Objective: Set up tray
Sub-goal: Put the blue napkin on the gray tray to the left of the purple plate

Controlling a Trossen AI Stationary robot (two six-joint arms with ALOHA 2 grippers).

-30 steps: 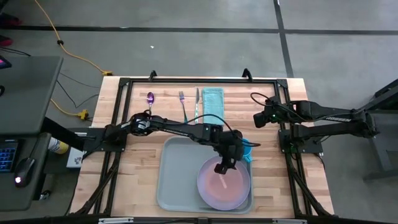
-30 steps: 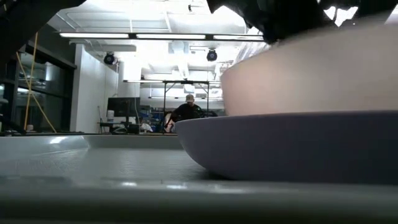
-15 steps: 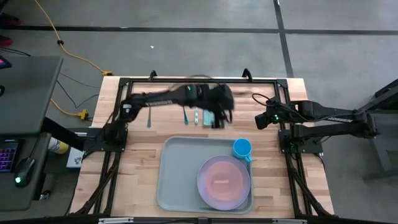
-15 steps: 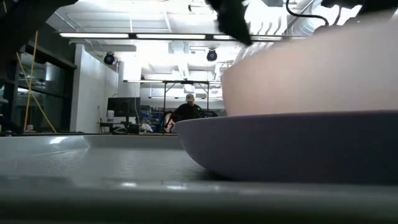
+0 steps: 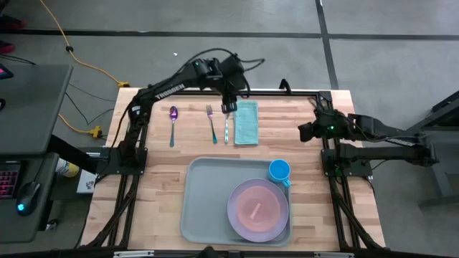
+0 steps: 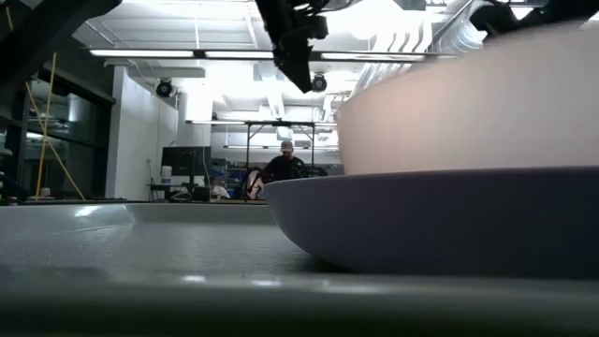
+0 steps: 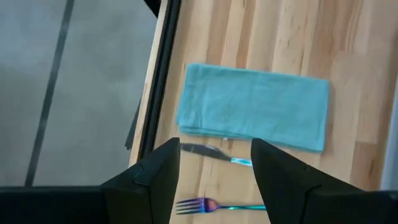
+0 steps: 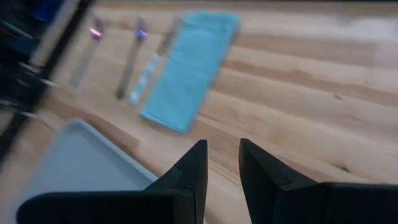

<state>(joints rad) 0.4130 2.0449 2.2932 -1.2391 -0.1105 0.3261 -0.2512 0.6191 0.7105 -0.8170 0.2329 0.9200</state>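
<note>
My left arm arches high over the bench's (image 5: pixel 158 186) far edge, fingers (image 7: pixel 214 171) apart above the knife (image 7: pixel 214 155); right fingers (image 8: pixel 221 165) apart, rising beyond the tray's far right corner.

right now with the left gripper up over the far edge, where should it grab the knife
Probably by the teal handle of the knife, coming straight down from above. It lies flat on the table, in a narrow lane between the fork and the teal napkin, so the open left gripper should close across its width, one finger in each gap.
</note>
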